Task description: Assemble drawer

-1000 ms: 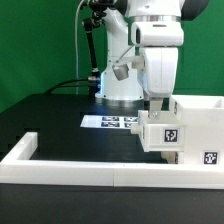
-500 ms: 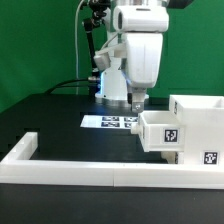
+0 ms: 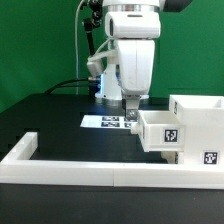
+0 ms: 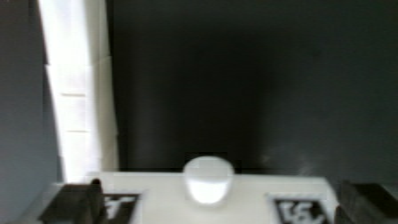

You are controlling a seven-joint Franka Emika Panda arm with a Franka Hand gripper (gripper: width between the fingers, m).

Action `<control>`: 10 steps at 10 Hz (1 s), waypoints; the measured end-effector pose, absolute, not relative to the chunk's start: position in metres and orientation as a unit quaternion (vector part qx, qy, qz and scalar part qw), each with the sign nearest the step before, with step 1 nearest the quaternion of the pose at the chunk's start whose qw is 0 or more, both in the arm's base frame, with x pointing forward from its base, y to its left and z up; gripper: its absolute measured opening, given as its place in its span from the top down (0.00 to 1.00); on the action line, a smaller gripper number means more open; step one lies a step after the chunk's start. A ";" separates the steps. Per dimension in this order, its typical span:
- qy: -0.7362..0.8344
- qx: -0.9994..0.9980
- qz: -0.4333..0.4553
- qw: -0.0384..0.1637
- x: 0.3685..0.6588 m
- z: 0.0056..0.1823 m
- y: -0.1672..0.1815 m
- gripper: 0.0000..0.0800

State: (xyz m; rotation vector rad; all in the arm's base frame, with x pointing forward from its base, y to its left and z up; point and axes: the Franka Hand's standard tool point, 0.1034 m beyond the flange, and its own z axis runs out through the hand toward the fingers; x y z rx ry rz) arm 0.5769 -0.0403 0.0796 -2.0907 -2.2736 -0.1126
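Gripper (image 3: 133,106) hangs spread wide, holding nothing, just beside the drawer (image 3: 185,130) at the exterior view's right; its small tray (image 3: 162,130) juts to the left, tag facing front.

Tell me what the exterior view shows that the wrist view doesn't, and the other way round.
Only the exterior view shows the arm, the open claw empty over the table, the small tray against the tall casing, and the green backdrop. Only the wrist view shows a rounded white knob up close. Both show the black table and the low white wall.
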 end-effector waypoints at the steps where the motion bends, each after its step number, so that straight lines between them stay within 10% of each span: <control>1: -0.732 -0.679 -0.045 0.039 0.574 0.074 -0.047 0.19; 4: -0.731 -0.673 -0.077 0.086 0.578 0.062 -0.053 0.19; 10: -0.702 -0.702 -0.077 0.096 0.583 0.064 -0.009 0.19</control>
